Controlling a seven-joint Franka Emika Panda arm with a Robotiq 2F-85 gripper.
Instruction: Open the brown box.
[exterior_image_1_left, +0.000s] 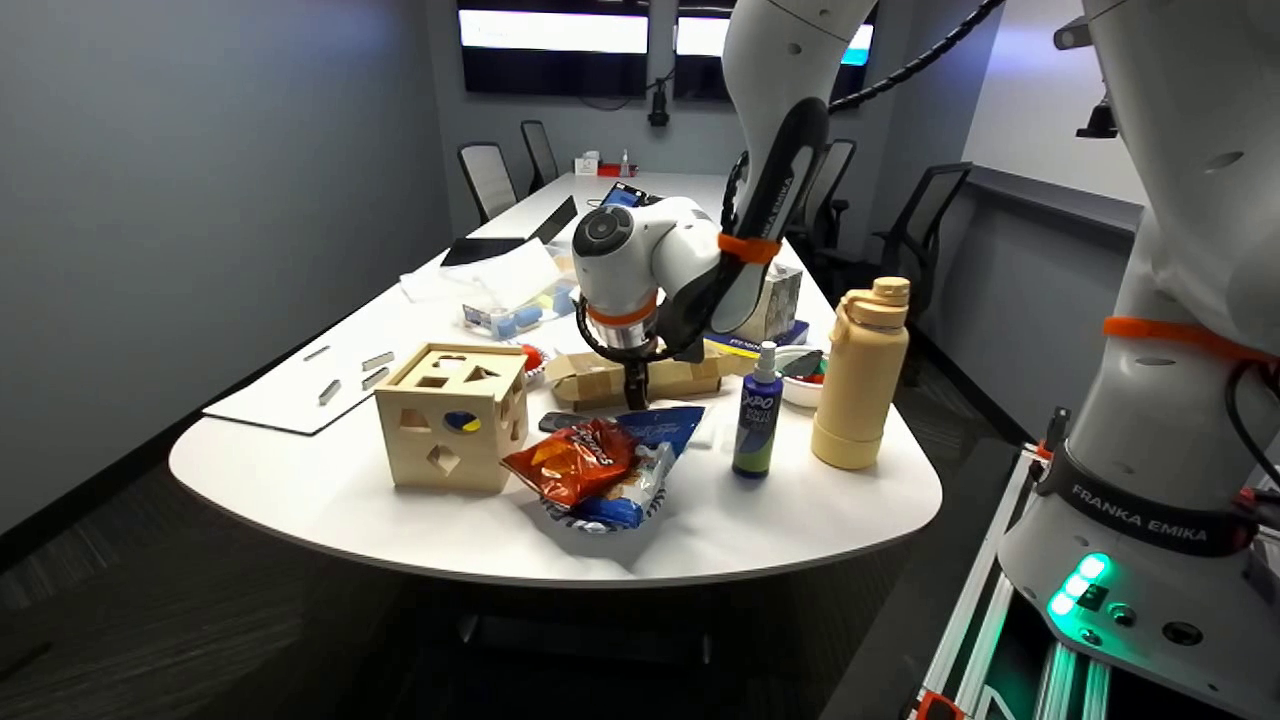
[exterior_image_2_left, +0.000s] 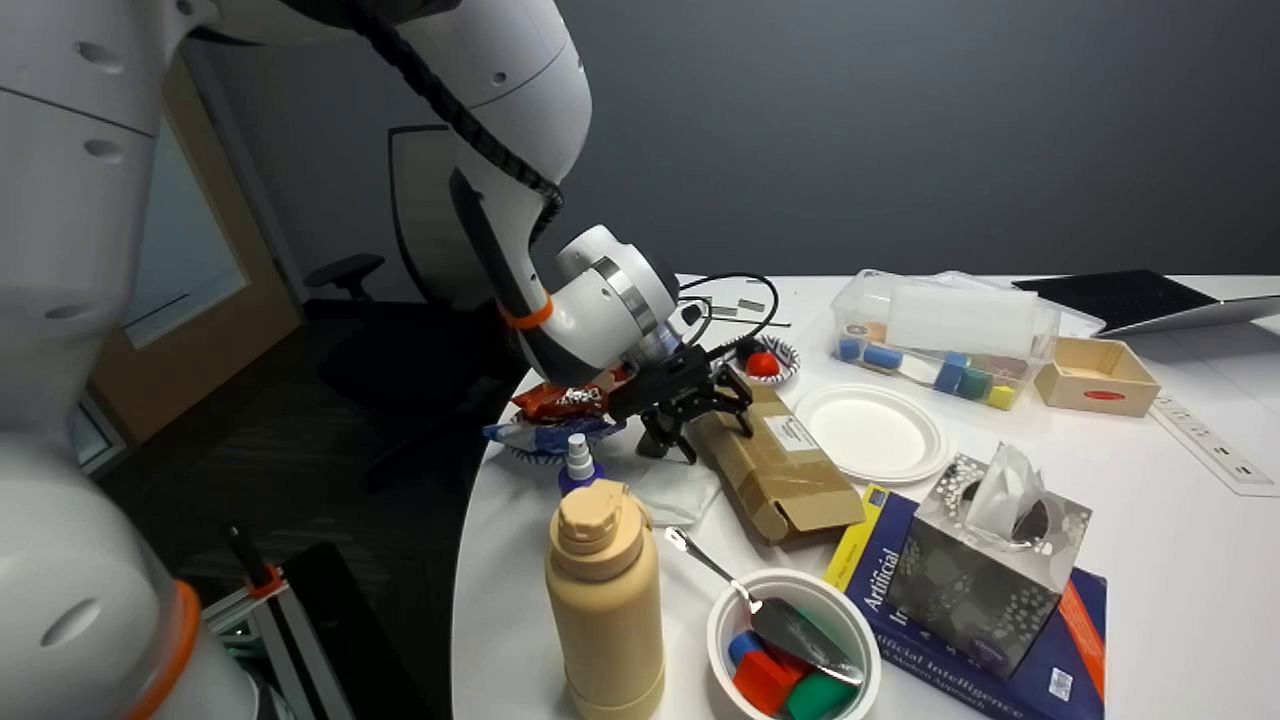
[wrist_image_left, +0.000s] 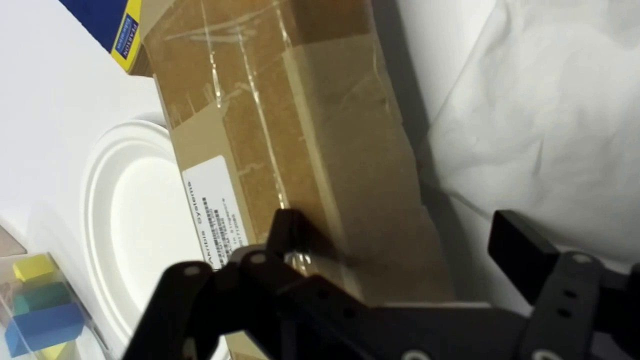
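- Wrist view: your gripper (wrist_image_left: 402, 235) is spread wide, one finger over the brown box (wrist_image_left: 310, 140), the other past its long edge, near the white cloth (wrist_image_left: 540, 115).
- Box contact: can't tell.
- In an exterior view, your box lies on the table (exterior_image_2_left: 1190, 540) between cloth and white plate (exterior_image_2_left: 873, 435).

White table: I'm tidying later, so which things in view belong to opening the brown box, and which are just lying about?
For the job:
brown box
gripper, open

Just lying about, among others:
wooden cube
snack bags
spray bottle
tan bottle
white plate
tissue box
book
white bowl
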